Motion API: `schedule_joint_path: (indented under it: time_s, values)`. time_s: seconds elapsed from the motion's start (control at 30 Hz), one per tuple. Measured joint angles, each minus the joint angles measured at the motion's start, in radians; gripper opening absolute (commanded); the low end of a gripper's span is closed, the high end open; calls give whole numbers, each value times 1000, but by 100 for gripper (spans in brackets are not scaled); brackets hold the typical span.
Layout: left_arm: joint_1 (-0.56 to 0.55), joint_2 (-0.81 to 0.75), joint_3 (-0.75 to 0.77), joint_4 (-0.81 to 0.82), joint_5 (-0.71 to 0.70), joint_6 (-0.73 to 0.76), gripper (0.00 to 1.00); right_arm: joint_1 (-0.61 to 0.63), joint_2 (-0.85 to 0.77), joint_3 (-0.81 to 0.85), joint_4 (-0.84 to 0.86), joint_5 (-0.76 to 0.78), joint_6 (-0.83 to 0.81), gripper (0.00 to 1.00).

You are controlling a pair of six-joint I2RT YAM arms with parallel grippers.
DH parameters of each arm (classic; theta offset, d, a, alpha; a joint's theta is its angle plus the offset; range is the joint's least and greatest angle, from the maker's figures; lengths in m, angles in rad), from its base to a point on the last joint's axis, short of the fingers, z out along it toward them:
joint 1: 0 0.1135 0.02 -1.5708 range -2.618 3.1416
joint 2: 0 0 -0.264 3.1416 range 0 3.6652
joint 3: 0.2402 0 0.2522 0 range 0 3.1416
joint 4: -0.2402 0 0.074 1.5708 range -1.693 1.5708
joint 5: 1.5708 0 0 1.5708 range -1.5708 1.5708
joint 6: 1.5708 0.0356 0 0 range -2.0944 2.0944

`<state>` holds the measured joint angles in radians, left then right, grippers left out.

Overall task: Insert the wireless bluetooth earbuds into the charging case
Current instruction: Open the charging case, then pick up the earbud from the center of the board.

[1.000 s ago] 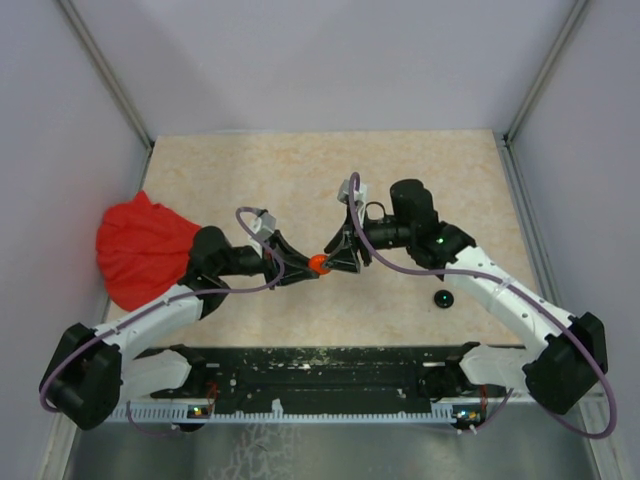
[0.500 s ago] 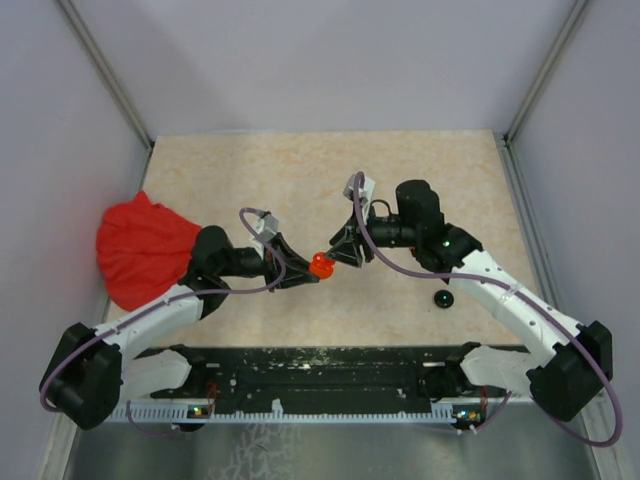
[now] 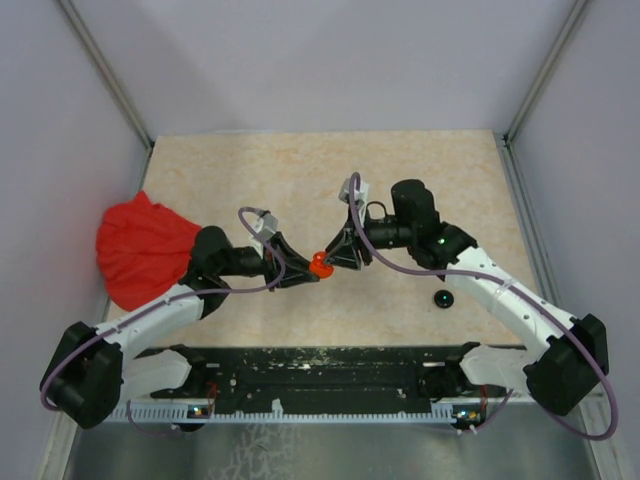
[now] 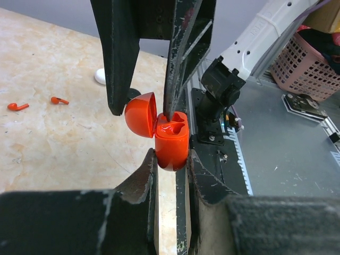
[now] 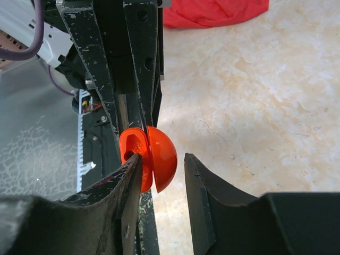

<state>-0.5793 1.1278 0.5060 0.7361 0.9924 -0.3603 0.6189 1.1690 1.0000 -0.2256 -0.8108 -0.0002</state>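
My left gripper (image 4: 171,159) is shut on the lower body of the orange-red charging case (image 4: 171,143) and holds it upright above the table, its round lid (image 4: 141,114) hinged open. My right gripper (image 5: 162,159) straddles that lid (image 5: 163,151). One of its fingers (image 5: 125,180) rests at the case's open mouth. The other finger (image 5: 202,180) stands clear of the lid's dome, so the jaws are open. Two orange-red earbuds (image 4: 17,106) (image 4: 59,100) lie on the table to the left in the left wrist view. From above, the case (image 3: 320,264) sits between both grippers.
A red cloth (image 3: 140,248) is heaped at the table's left edge. A small black disc (image 3: 441,299) lies by the right arm. A white rounded piece (image 4: 99,77) rests on the table beyond the case. A black rail (image 3: 320,370) runs along the near edge.
The right gripper's jaws have drawn closer together round the open lid. The left gripper has kept the case in the same place.
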Motion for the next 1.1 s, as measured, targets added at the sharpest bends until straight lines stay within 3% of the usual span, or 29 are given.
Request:
schedule_joint_path:
  time_s: [0.23, 0.4, 0.6, 0.8, 1.1]
  values:
    - [-1, 6, 0, 6, 6, -10, 5, 0, 16, 0, -7, -28, -18, 17]
    - [-2, 6, 29, -92, 18, 39, 15, 1, 16, 1, -38, -21, -50, 4]
    - [-3, 6, 91, -274, 23, 119, 31, 19, 16, 18, -89, 27, -99, 0]
    - [-3, 6, 106, -366, 45, 148, 37, 78, 21, 54, -161, 116, -159, 0]
    - [-3, 6, 107, -399, 75, 148, 39, 100, 21, 55, -193, 156, -191, 0]
